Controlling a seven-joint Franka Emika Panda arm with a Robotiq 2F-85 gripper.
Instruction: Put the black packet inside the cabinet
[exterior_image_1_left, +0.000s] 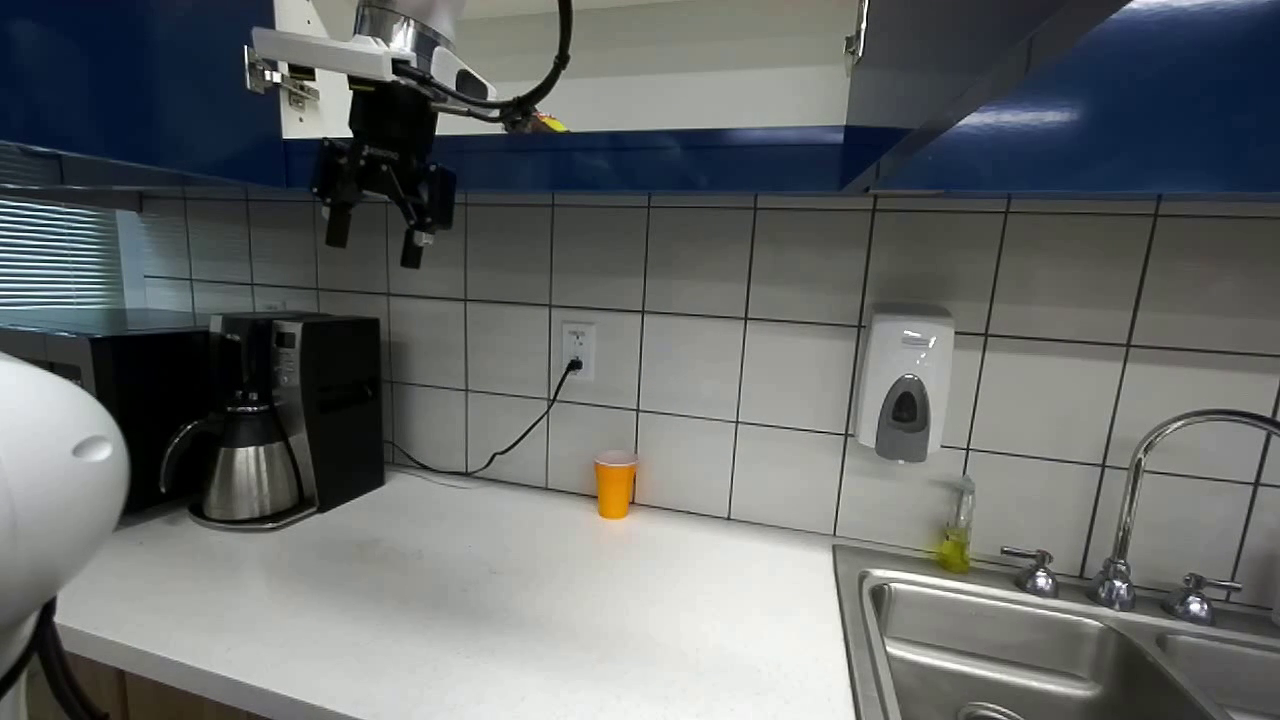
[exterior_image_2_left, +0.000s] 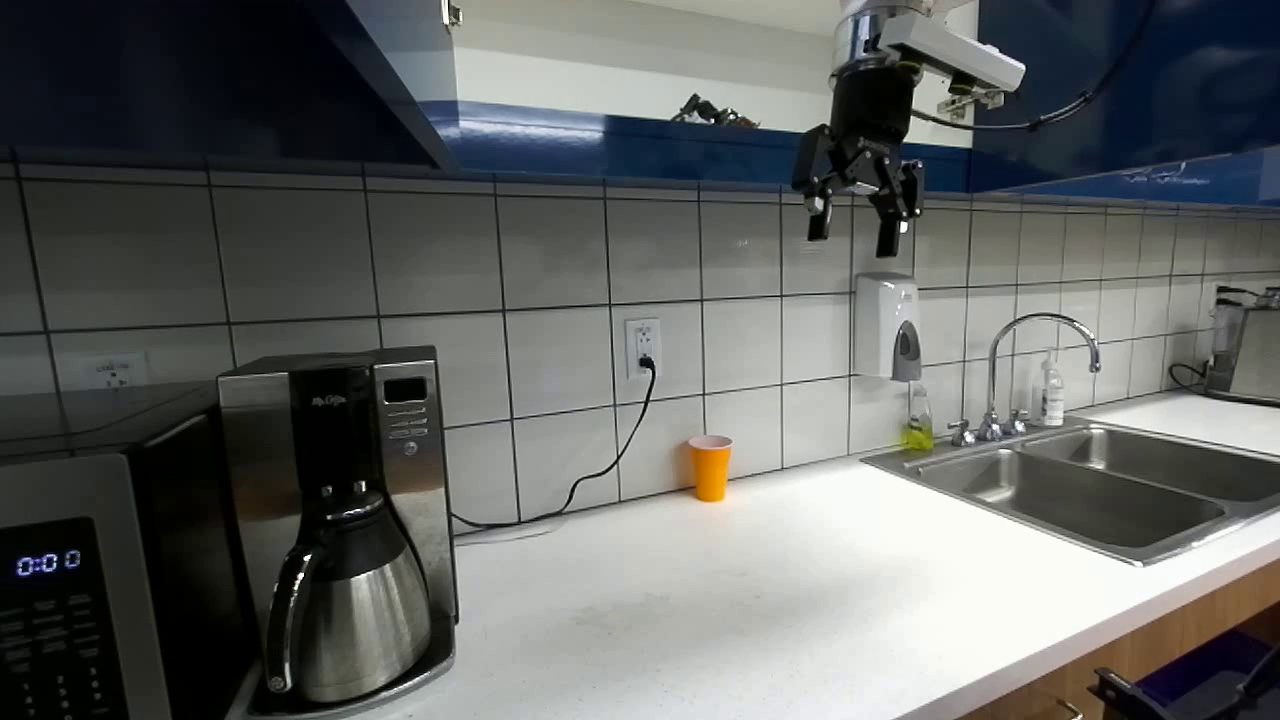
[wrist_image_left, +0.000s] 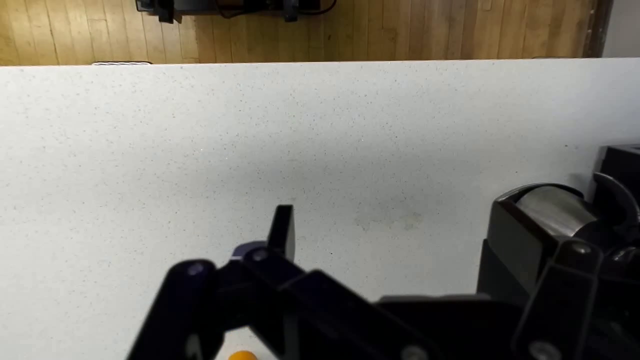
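Note:
The overhead cabinet (exterior_image_1_left: 640, 158) has glossy blue fronts and a pale interior. It stands open in both exterior views (exterior_image_2_left: 540, 125). The crumpled black packet (exterior_image_2_left: 715, 112) lies inside it, close to the front edge, its lower part hidden by the lip. In an exterior view only a small dark and yellow part of the packet (exterior_image_1_left: 545, 122) shows beside the arm's cable. My gripper (exterior_image_1_left: 374, 243) is open and empty, pointing down in front of the cabinet's lower edge. It also shows open in the other views (exterior_image_2_left: 853, 235) (wrist_image_left: 392, 225), apart from the packet.
An orange cup (exterior_image_1_left: 616, 487) stands on the counter (exterior_image_1_left: 500, 600) by the tiled wall. A coffee machine (exterior_image_2_left: 415, 520) and microwave (exterior_image_2_left: 80, 560) stand at one end, a sink (exterior_image_1_left: 850, 620) at the other. A soap dispenser (exterior_image_1_left: 905, 385) hangs on the wall. An open cabinet door (exterior_image_1_left: 950, 60) juts outward.

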